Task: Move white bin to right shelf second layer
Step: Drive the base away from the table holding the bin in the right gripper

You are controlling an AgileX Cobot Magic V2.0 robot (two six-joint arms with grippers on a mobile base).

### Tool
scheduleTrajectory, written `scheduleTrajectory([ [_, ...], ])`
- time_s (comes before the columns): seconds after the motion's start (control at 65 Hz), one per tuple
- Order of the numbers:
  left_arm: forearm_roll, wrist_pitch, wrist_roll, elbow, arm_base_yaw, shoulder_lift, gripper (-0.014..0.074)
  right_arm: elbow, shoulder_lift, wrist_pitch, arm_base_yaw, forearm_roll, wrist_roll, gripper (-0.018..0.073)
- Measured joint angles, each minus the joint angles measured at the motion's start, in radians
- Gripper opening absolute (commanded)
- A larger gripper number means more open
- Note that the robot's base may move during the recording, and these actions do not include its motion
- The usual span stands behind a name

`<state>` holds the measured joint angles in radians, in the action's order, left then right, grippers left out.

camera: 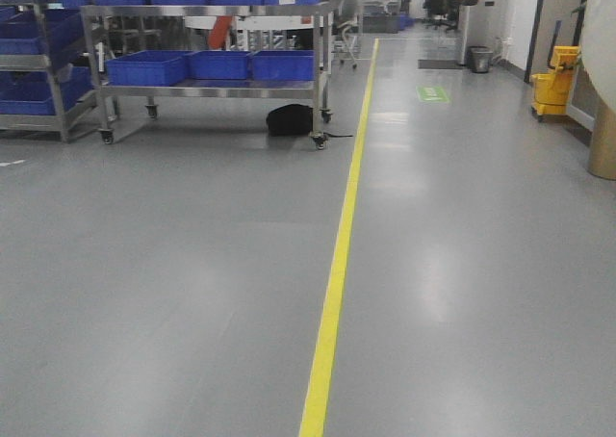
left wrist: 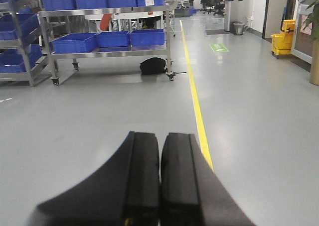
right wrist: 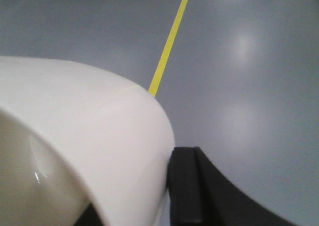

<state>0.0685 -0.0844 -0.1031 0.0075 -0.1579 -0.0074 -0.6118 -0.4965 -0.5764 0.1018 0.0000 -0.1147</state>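
The right gripper (right wrist: 134, 206) is clamped on the wall of the white bin (right wrist: 89, 136), so this arm alone carries it. The left gripper (left wrist: 160, 151) is pressed together and empty. The right shelf second layer is not in view.

Glossy grey floor (camera: 173, 293), yellow line (camera: 334, 283) running lengthwise; steel wheeled rack (camera: 212, 91) holding blue crates (camera: 146, 68) far left; yellow mop bucket (camera: 554, 89) far right.
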Motion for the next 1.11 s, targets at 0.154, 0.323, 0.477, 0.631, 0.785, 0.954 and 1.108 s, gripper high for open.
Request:
scheduleTrajectory([
  [0.154,0.000,0.000,0.000,0.000,0.000,0.000,0.0085,0.000,0.000,0.000,0.000,0.005,0.000,0.0057],
  [0.323,0.000,0.000,0.000,0.000,0.000,0.000,0.0085,0.000,0.000,0.000,0.000,0.005,0.000,0.0057],
  [0.477,0.000,0.000,0.000,0.000,0.000,0.000,0.0085,0.000,0.000,0.000,0.000,0.005,0.000,0.0057],
  [0.631,0.000,0.000,0.000,0.000,0.000,0.000,0.0085,0.000,0.000,0.000,0.000,0.005,0.000,0.0057],
  [0.785,0.000,0.000,0.000,0.000,0.000,0.000,0.0085,0.000,0.000,0.000,0.000,0.005,0.000,0.0057],
  [0.954,0.000,0.000,0.000,0.000,0.000,0.000,0.0085,0.000,0.000,0.000,0.000,0.000,0.000,0.0057],
  [1.108,0.000,0.000,0.000,0.000,0.000,0.000,0.0085,0.000,0.000,0.000,0.000,0.000,0.000,0.0057],
])
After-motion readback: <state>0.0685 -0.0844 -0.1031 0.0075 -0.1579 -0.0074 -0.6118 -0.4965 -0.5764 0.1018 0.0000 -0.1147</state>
